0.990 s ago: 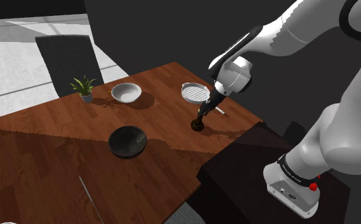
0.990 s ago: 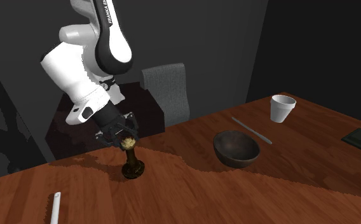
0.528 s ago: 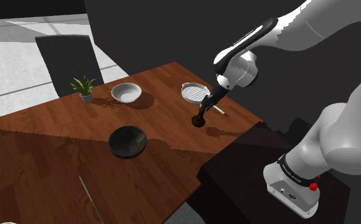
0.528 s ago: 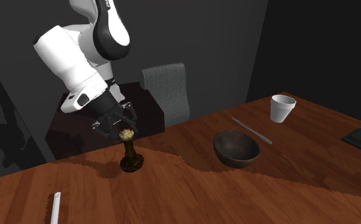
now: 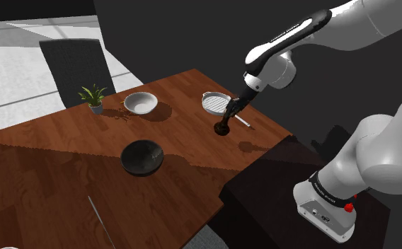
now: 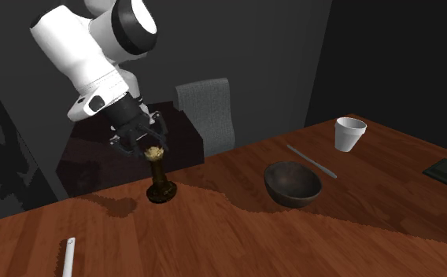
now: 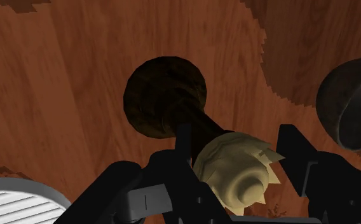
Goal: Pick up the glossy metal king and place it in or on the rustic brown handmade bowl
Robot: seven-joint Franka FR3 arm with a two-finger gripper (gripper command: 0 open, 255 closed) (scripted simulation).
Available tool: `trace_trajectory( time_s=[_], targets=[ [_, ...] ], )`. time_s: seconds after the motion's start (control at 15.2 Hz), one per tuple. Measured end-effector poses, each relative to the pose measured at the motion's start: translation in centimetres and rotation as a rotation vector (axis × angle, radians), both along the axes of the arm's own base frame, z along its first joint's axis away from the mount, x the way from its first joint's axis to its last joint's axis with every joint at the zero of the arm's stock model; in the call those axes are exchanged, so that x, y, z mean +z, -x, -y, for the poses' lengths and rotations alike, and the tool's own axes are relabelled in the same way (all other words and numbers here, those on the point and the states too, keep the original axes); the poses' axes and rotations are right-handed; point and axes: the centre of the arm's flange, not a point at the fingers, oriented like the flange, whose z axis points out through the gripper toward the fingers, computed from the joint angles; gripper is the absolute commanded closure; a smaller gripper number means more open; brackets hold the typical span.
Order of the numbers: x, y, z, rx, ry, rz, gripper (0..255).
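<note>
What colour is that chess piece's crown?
The king has a pale cream crown over a dark brown body, clearest in the wrist view.

- No text, label, brand, number or sign can be read in any view.
- In the shoulder view, the arm (image 5: 289, 33) carries a row of faint light marks along the dark band of its upper link. They are too small to tell as letters.
</note>
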Motion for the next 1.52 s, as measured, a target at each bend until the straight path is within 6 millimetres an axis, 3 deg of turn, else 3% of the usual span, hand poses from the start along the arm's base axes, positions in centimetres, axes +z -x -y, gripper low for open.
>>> trace_trajectory(
  time_s=[0.73,1.12,1.52],
  targets=[
    [5.3,-0.1,-0.4,0.0,0.0,0.0,255],
    [6.3,-1.8,-7.2,0.001,0.001,-0.001,255],
    [7.6,-3.8,-15.3,0.001,0.001,0.0,255]
  ],
)
